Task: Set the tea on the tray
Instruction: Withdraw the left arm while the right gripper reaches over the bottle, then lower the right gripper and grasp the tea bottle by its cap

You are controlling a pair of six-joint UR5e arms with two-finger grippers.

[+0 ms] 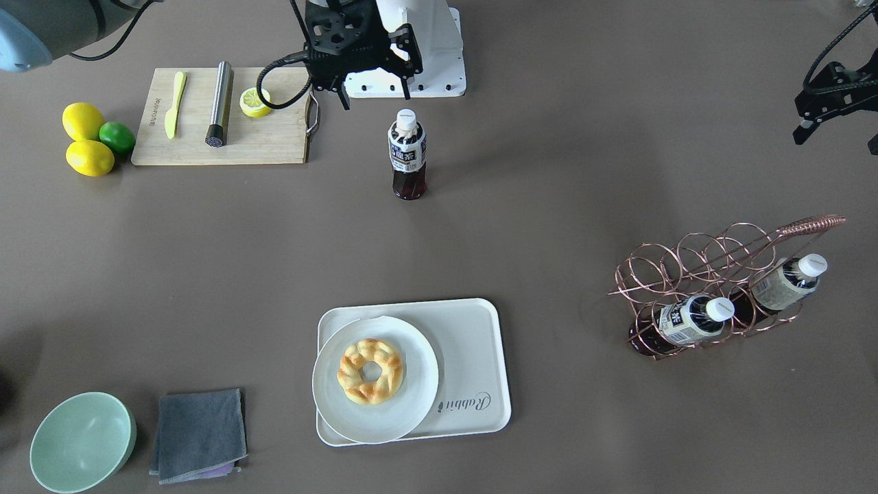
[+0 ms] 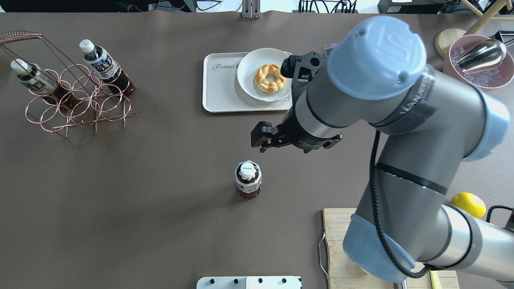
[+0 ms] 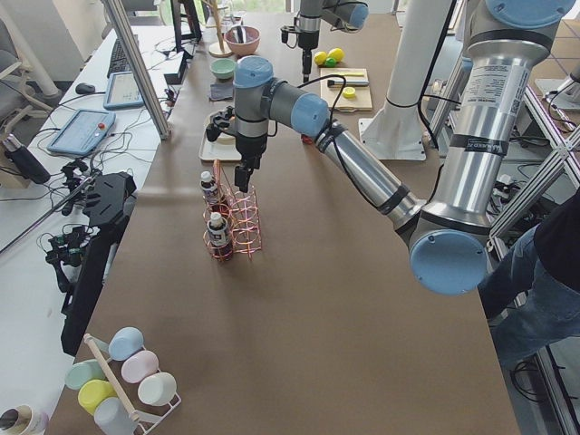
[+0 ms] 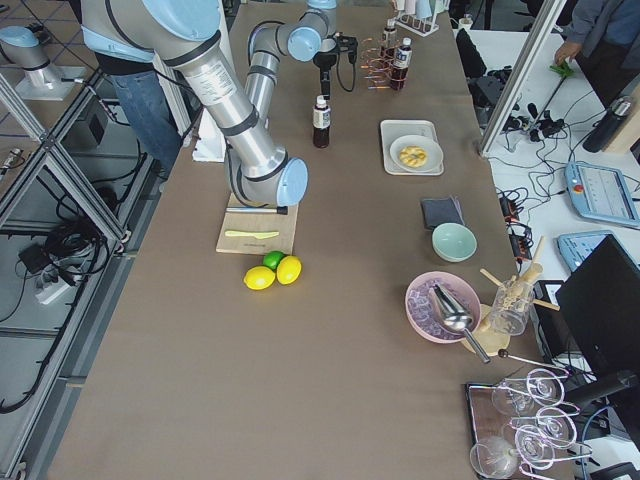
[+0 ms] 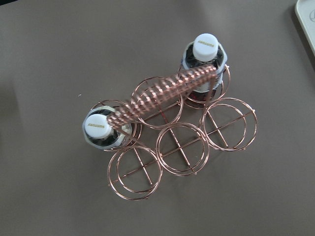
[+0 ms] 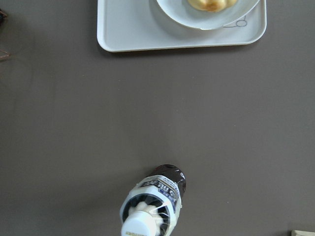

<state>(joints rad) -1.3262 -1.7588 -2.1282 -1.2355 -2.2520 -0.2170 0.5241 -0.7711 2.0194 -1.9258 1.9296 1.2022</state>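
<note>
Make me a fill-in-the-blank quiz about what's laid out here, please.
The copper rack holds ___ bottles. The lone tea stands upright on the bare ___. The plate rests on the ___. The right gripper hangs open, holding ___.
Missing words: two; table; tray; nothing.

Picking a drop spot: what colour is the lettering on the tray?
Grey "Rabbit" script on the cream-white tray, clearest in the exterior front-facing view.
</note>
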